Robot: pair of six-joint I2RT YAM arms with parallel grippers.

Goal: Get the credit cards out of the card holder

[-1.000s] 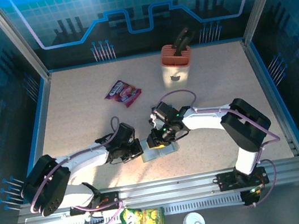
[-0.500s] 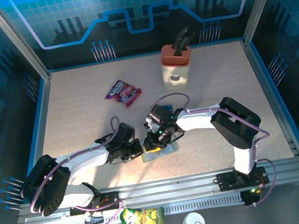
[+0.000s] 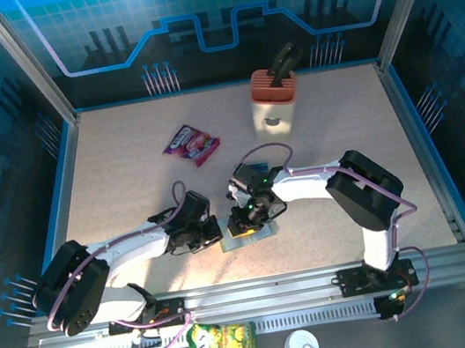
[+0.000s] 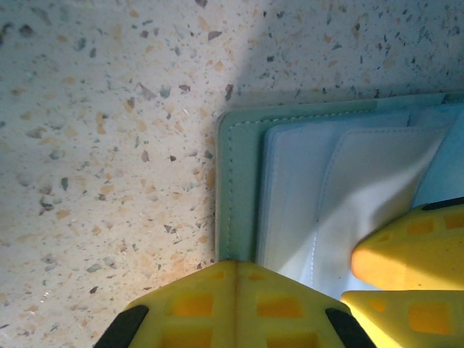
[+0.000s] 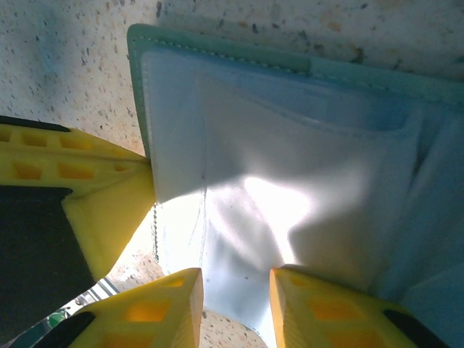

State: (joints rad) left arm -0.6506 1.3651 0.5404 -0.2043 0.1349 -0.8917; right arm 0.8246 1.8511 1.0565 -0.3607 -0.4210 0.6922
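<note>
The card holder lay opened flat on the speckled table, near its front edge and between the two arms. Its pale blue-grey inside was turned up and its grey-green border showed round the pocket panels. The left gripper, jaws clenched together on nothing, had its joined tips at the holder's edge, and we took this for pinning the wallet down. The right gripper stood over the neighbouring pocket panel with its jaws a narrow gap apart. Its tips were on or just above the pale lining, and we saw nothing clamped between them. The two pincers were close beside each other on the same half of the holder. By our reckoning the task was already under way: the holder was open and steadied, and a blue card already lay out on the table behind it, while drawing out the credit cards was not yet finished. The pockets looked flat under a patch of strong light, and we could not tell whether cards sat inside them. A beige knife block and a purple-red snack packet lay well apart towards the far side, playing no part.
</note>
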